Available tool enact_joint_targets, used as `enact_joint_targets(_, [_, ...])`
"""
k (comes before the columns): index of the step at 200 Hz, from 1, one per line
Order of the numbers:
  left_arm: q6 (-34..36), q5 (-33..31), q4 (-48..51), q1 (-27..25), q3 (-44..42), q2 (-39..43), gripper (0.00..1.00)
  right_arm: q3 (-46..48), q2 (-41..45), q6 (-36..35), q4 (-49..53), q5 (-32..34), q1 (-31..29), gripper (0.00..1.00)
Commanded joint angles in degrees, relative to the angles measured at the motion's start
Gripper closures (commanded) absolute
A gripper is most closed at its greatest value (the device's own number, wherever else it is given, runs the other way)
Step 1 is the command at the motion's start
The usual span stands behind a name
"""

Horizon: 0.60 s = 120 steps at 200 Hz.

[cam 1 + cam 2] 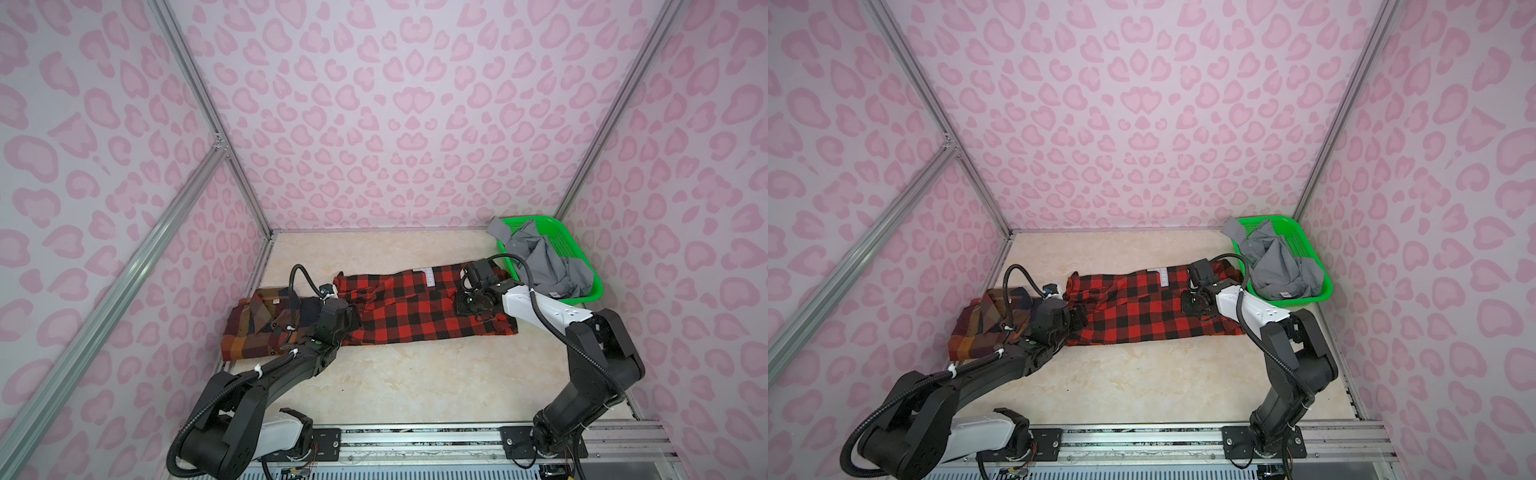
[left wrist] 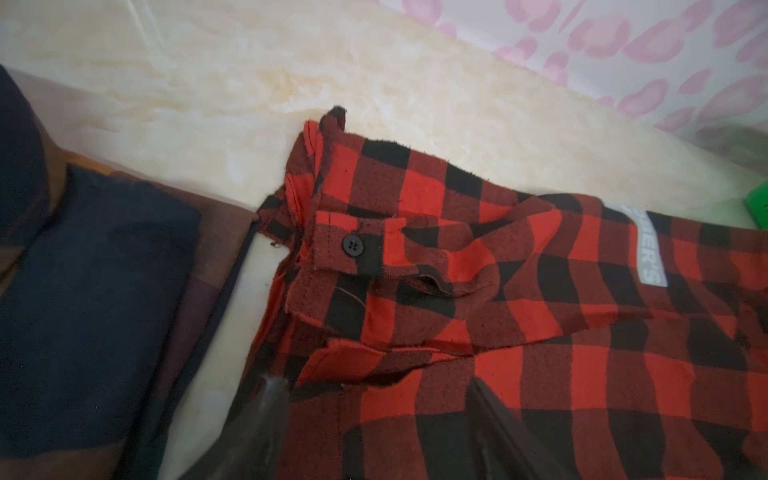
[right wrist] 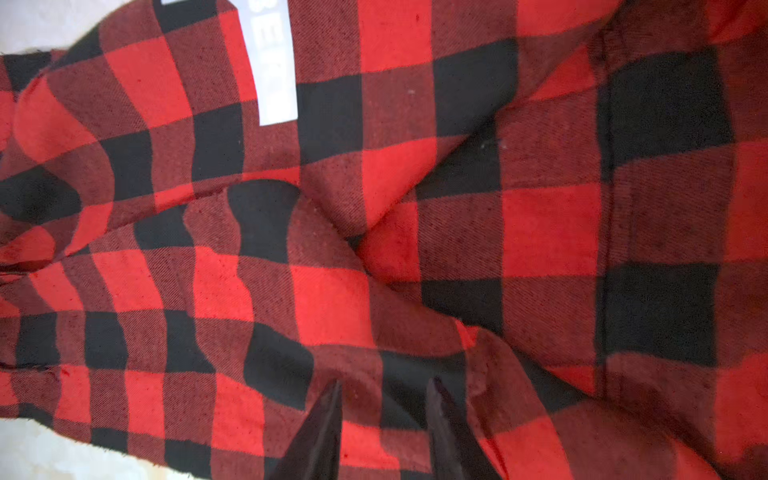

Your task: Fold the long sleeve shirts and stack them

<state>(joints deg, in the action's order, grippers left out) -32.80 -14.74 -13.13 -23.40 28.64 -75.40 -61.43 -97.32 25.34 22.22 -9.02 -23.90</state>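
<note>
- The red-and-black buffalo check flannel shirt (image 1: 415,309) is lying stretched sideways across the middle of the cream marbled tabletop (image 1: 415,386). It is partly folded, and its grey lettered label (image 1: 429,275) is facing up near the far edge.
- In the left wrist view, a cuff with a black button (image 2: 353,245) is resting on top of the flannel's left end.
- The dark brown-orange-navy plaid shirt (image 1: 253,328) is sitting folded at the table's left side, just beside the flannel. A narrow strip of table is showing between the two in the left wrist view.
- The plain grey collared shirt (image 1: 548,262) is lying crumpled in the bright green plastic mesh basket (image 1: 592,293) at the far right corner. Part of it is hanging over the basket's left rim.
- The left gripper (image 2: 374,386) is hanging over the flannel's left end. Its dark fingers (image 2: 270,415) are standing wide apart with the cloth flat beneath them, gripping nothing.
- The right gripper (image 3: 386,382) is hanging over the flannel's right part. Its fingers (image 3: 324,424) are standing partly apart with nothing pinched between them. Whether the tips are touching the cloth cannot be told.
</note>
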Motion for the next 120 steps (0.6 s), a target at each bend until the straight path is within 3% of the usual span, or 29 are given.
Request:
enact_joint_targets(1, [-3.7,0.8,7.5,0.0,2.8,-3.9,0.30,-0.4,-2.8,0.3,-3.3,-0.6,-1.4,0.65])
enact_joint_targets(51, [-9.5,1.3,15.6,-0.3,4.2,-8.2,0.31,4.5,-5.5,3.0,-3.3,1.8,-2.2,0.65])
enact_joint_targets(120, [-12.3,-2.6,25.9,-2.3,0.6,0.7,0.30,17.6,1.5,7.1,-5.9,-0.6,-6.2,0.65])
